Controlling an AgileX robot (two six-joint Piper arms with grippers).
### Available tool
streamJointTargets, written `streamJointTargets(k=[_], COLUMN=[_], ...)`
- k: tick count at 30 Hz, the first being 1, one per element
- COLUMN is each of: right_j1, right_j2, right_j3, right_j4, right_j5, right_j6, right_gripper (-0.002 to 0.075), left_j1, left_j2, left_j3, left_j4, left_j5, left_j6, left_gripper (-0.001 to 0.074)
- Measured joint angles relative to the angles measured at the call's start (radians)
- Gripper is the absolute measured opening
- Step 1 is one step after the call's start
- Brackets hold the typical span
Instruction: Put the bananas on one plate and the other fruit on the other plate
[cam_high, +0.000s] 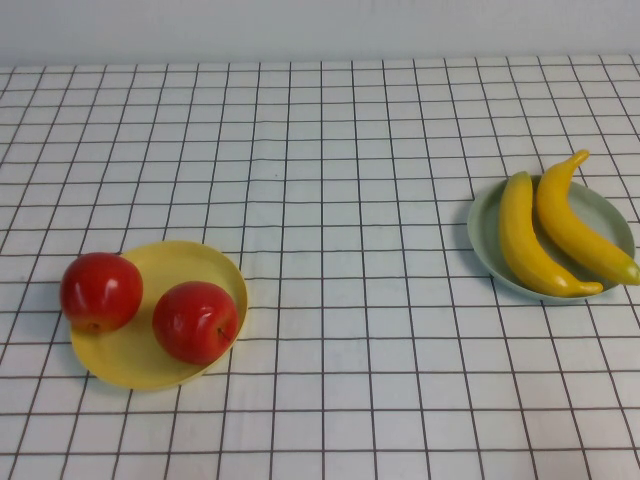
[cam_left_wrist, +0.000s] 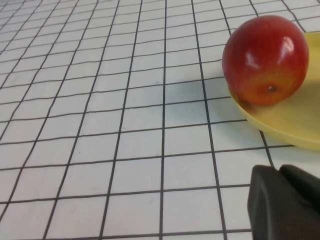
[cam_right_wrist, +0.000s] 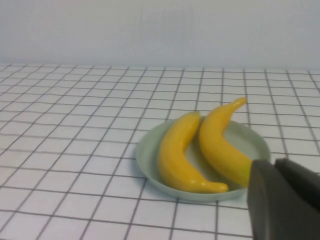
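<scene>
High view: I see bananas (cam_high: 555, 232) on the green plate (cam_high: 487, 240) at right, apples (cam_high: 150, 305) on the yellow plate (cam_high: 215, 262) at left; left gripper (cam_left_wrist: 280, 172) near the yellow plate and right gripper (cam_right_wrist: 274, 166) near the green plate are both pressed together, empty.

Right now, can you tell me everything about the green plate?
The green plate is round, shallow and pale mint with a raised rim, smooth like plastic. It sits flat on the checked cloth at the robot's right. Two yellow bananas lie side by side on it, their tips poking past the rim. Nothing else touches it.

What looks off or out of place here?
One apple sits on the yellow plate's left rim, overhanging the table. The other apple and both bananas lie on their plates. Both hands, left and right, are shut, holding nothing.
</scene>
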Motion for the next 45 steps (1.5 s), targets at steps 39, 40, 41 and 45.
streamJointTargets(k=[39,40,41,45], right_j1=[-0.225,-0.225,-0.225,-0.225], right_j2=[-0.193,-0.193,-0.193,-0.193], right_j3=[0.082,0.082,0.082,0.082], right_j4=[0.012,0.012,0.012,0.012], right_j5=[0.294,0.294,0.294,0.294], right_j6=[0.011,0.011,0.011,0.011], right_gripper=[-0.0014,-0.0014,-0.0014,-0.0014], left_j1=[0.000,0.000,0.000,0.000], left_j2=[0.000,0.000,0.000,0.000], left_j3=[0.000,0.000,0.000,0.000], left_j4=[0.000,0.000,0.000,0.000], left_j5=[0.002,0.002,0.002,0.002], left_j6=[0.000,0.000,0.000,0.000], left_gripper=[-0.0004,-0.0004,-0.0004,-0.0004])
